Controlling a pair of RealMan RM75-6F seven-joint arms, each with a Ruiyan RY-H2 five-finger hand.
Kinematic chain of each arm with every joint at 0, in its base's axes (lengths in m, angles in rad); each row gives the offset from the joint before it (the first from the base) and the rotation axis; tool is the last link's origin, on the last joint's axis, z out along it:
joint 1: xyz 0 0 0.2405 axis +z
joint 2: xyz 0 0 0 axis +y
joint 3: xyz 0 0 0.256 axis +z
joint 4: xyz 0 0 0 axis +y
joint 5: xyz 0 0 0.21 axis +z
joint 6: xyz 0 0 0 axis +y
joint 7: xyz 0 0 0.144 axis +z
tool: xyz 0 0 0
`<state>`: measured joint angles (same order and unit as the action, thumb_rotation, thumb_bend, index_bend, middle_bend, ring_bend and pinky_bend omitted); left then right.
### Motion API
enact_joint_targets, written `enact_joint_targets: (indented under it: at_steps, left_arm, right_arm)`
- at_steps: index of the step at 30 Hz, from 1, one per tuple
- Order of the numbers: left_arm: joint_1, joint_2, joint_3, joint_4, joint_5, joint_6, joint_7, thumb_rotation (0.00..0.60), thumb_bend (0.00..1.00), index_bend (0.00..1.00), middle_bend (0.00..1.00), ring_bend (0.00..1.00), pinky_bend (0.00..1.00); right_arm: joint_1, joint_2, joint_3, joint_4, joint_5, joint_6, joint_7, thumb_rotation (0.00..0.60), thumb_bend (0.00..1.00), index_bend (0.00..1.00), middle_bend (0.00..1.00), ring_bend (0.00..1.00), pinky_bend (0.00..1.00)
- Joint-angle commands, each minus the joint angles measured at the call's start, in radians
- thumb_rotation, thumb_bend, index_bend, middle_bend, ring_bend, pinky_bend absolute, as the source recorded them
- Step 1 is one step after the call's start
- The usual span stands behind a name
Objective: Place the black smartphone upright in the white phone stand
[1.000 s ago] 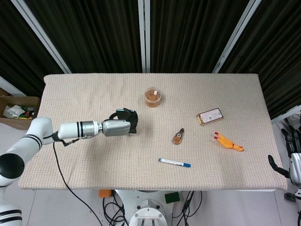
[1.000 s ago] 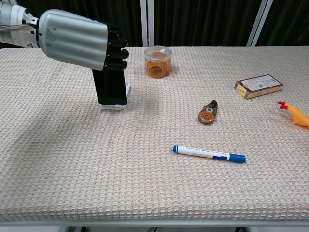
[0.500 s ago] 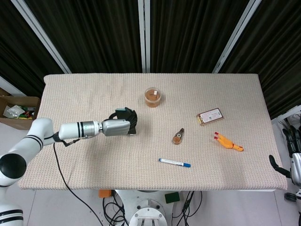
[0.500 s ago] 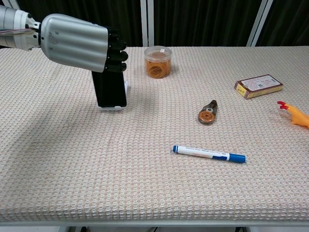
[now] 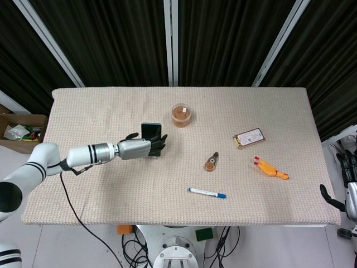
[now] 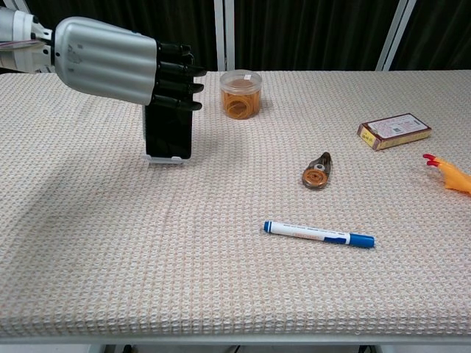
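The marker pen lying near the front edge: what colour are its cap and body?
The marker pen has a white body with blue ends; the chest view shows it best.

Bare cloth lies between the phone stand [image 6: 166,157] and pen [image 6: 319,234]; the jar [image 6: 240,93] stands behind.

The robot's left arm reaches across from nine o'clock toward three o'clock, its silver-backed left hand with black fingers [image 5: 135,148] [image 6: 110,59] stretched out straight and spread, while the black right hand [image 5: 347,187] hangs at the four o'clock edge, its fingers unclear.
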<state>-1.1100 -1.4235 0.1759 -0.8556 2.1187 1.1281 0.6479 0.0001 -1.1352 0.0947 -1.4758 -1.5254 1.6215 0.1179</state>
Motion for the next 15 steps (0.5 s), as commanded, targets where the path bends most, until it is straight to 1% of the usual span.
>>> enact_joint_targets:
  at_steps: [1,6,10,12,13,15]
  left_arm:
    - [0.011,0.013,-0.004,-0.022,-0.012,0.003,0.01,0.6,0.25,0.02,0.07,0.05,0.22]
    - [0.03,0.039,-0.012,-0.062,-0.032,0.004,0.034,0.6,0.21,0.01,0.05,0.04,0.21]
    - [0.073,0.065,-0.029,-0.112,-0.068,0.028,0.06,0.6,0.16,0.0,0.04,0.03,0.21]
    - [0.124,0.085,-0.052,-0.161,-0.113,0.071,0.081,0.6,0.12,0.0,0.04,0.03,0.21]
    - [0.167,0.097,-0.073,-0.2,-0.156,0.104,0.093,0.6,0.1,0.0,0.05,0.03,0.21]
    - [0.245,0.11,-0.109,-0.269,-0.238,0.167,0.098,0.556,0.09,0.01,0.05,0.03,0.21]
  right_arm:
    - [0.0,0.001,0.001,0.0,0.0,0.001,0.002,0.557,0.33,0.0,0.0,0.0,0.0]
    - [0.0,0.001,0.0,0.001,-0.003,0.002,0.006,0.557,0.33,0.0,0.0,0.0,0.0]
    - [-0.003,0.003,0.001,0.003,-0.004,0.007,0.014,0.557,0.33,0.0,0.0,0.0,0.0]
    - [-0.005,0.006,0.002,0.005,-0.002,0.008,0.021,0.557,0.33,0.0,0.0,0.0,0.0]
    - [-0.006,0.008,0.002,0.007,0.0,0.008,0.026,0.556,0.33,0.0,0.0,0.0,0.0]
    - [-0.007,0.01,0.003,0.012,0.003,0.007,0.033,0.557,0.33,0.0,0.0,0.0,0.0]
